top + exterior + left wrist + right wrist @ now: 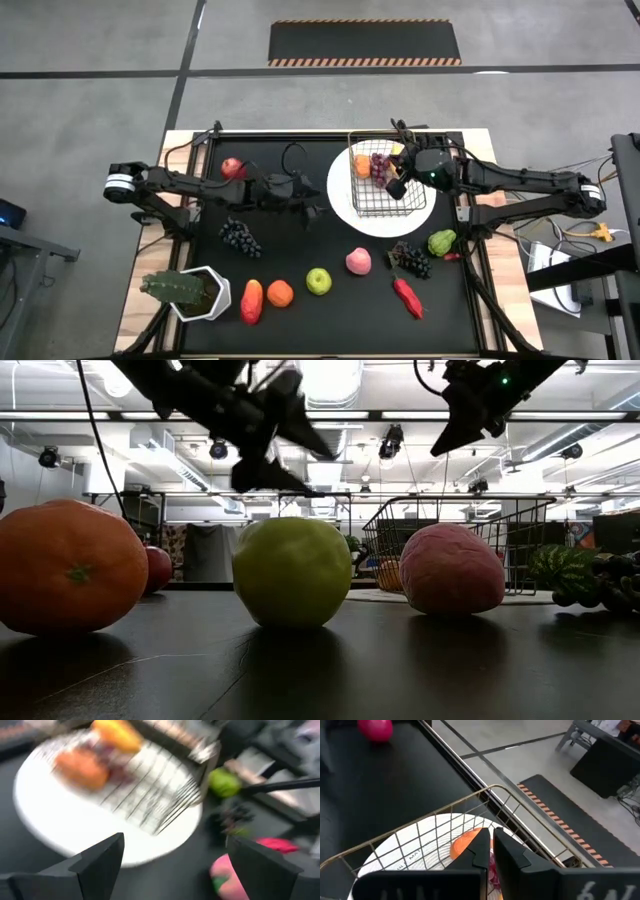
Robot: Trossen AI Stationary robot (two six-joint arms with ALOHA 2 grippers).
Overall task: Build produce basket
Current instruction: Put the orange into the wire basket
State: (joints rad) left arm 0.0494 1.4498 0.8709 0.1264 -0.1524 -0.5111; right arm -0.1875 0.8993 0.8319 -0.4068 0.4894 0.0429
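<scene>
The wire basket (372,205) stands on a white plate (342,200) and holds an orange (362,166), purple grapes (380,164) and a yellow fruit (397,150). My right gripper (396,187) hangs shut above the basket's inside, holding nothing; its wrist view shows the fingertips (490,842) over the orange (462,842). My left gripper (312,212) is open, raised over the table just left of the plate, holding nothing. Resting loose on the mat are a red apple (232,167), dark grapes (240,237), a green apple (318,281) and a pink peach (358,261).
A cactus in a white pot (190,292) stands at the near left corner. Along the near side lie a red pepper (251,300), an orange (280,293), a second red pepper (406,295), dark grapes (410,258) and a green pepper (441,242).
</scene>
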